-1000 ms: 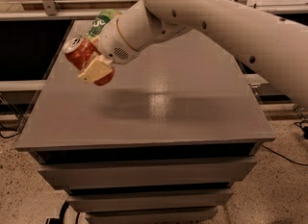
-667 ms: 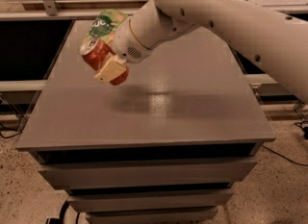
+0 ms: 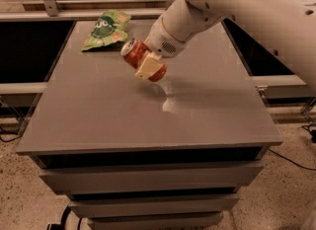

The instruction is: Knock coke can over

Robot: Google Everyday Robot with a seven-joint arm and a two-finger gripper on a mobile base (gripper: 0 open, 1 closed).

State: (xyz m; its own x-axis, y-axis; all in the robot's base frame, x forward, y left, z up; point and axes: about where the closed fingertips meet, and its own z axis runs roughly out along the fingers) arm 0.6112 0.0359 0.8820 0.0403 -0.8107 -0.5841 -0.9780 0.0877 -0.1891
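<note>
The coke can (image 3: pixel 133 55) is held tilted, clamped in the gripper (image 3: pixel 148 65) above the table (image 3: pixel 123 120); a green snack bag (image 3: pixel 105 28) is noted behind.

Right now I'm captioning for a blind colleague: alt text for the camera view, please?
The robot's hand grips a red coke can, tilted with its top toward the back left, over a grey table. A green snack bag lies at the table's back left.
</note>
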